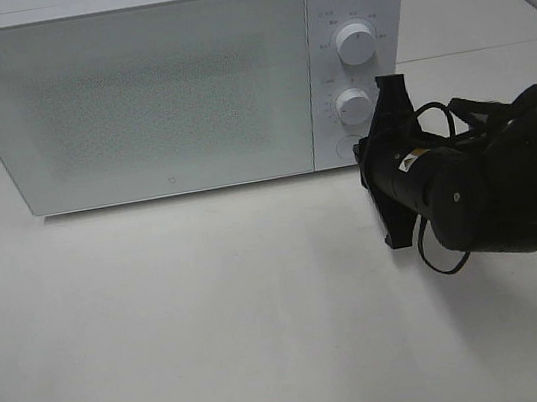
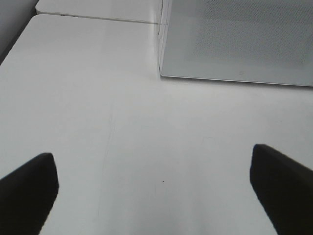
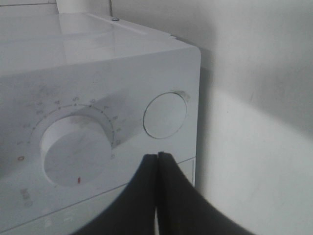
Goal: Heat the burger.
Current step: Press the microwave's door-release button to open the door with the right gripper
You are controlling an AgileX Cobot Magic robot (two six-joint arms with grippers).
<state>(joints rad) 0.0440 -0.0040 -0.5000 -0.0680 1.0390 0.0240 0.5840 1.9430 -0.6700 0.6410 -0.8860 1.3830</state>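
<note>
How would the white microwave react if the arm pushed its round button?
It probably won't budge much: the microwave is a wide, low box sitting flat on the table. It might creep backward, since the table looks smooth. Tipping seems unlikely.

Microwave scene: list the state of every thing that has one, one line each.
microwave door, shut
round button, no end effector on it
left end effector, open, holding nothing
right end effector, shut, holding nothing, tips just short of the round button
burger, not in view
</note>
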